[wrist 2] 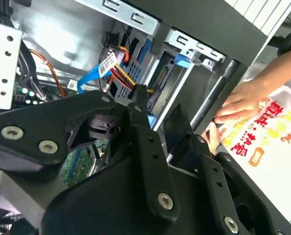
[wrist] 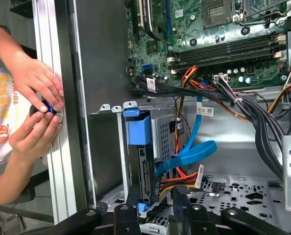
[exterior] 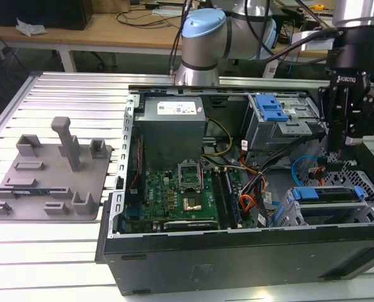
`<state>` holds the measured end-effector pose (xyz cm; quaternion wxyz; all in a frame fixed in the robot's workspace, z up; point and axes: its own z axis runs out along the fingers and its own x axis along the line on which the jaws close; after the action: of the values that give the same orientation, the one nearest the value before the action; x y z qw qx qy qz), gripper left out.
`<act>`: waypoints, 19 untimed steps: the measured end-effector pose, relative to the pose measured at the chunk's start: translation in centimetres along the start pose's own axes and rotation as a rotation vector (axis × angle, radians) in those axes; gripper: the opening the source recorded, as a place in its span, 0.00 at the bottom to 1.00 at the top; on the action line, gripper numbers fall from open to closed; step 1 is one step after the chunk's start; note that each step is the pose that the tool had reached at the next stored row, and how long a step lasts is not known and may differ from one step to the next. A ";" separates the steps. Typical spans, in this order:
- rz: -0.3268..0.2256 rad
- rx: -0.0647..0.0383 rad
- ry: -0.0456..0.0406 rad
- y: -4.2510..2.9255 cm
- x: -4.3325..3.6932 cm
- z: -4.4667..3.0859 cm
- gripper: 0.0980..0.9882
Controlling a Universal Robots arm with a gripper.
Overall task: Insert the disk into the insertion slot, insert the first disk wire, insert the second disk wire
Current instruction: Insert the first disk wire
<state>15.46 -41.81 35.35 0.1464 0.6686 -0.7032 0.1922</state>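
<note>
Sitting in the slot [wrist: 165, 129], the disk [exterior: 328, 195] stands on edge in its blue carrier, at the near corner of the case [exterior: 237, 258] on the exterior view's right. The blue wire [wrist: 189, 152] loops up from the disk's end, beside orange, yellow and black wires [wrist: 177, 178]; I cannot tell whether its plug is seated. The gripper [wrist: 153, 203] hangs just above the slot, its 2 fingers [wrist 2: 140, 112] spread apart, gripping nothing. A person's 2 hands [wrist: 35, 81] meet outside the case.
</note>
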 end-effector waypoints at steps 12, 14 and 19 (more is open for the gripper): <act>0.033 0.062 0.0034 1.12 -0.37 0.81 0.35; 0.038 0.070 0.0041 1.31 -0.38 0.85 0.35; 0.048 0.066 0.0054 1.51 -0.39 0.86 0.35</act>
<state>14.03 -41.82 34.30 0.1215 0.6555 -0.7120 0.2206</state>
